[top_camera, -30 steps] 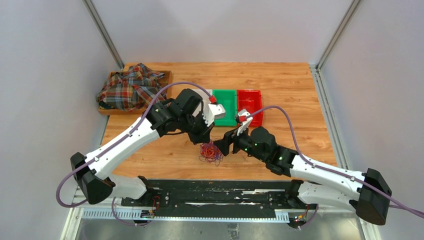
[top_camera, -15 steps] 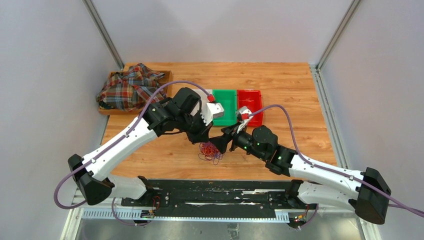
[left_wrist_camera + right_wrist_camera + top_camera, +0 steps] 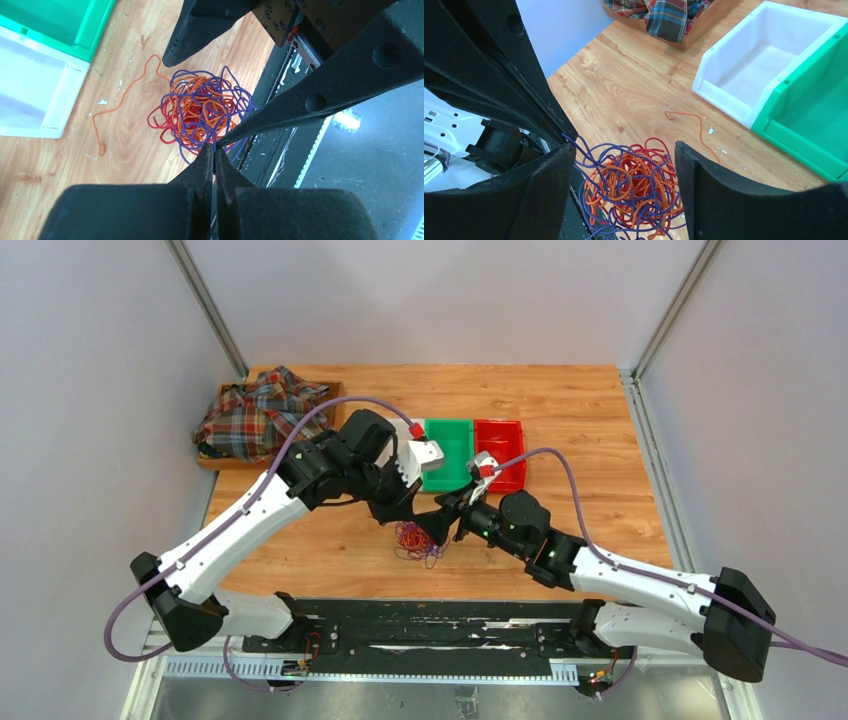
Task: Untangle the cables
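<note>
The cables (image 3: 416,541) form a fist-sized tangle of purple, orange and red wire hanging above the wooden table, near its front edge. My left gripper (image 3: 407,525) is shut, its tips (image 3: 215,148) pinching a purple strand at the near edge of the cables (image 3: 200,111). My right gripper (image 3: 441,528) is open and straddles the clump from the right. In the right wrist view its gripper (image 3: 624,150) has the cables (image 3: 636,186) between its fingers, and the left finger (image 3: 549,180) touches purple loops. A loose orange end (image 3: 122,97) trails away over the wood.
A white bin (image 3: 724,100), a green bin (image 3: 450,455) and a red bin (image 3: 503,440) stand in a row just behind the grippers. A wooden tray (image 3: 331,392) with a plaid cloth (image 3: 255,415) sits at the back left. The black base rail (image 3: 430,625) runs right beside the clump.
My right gripper has risen slightly, its open fingers still around the clump. The left arm has risen slightly, still shut on the purple strand.
</note>
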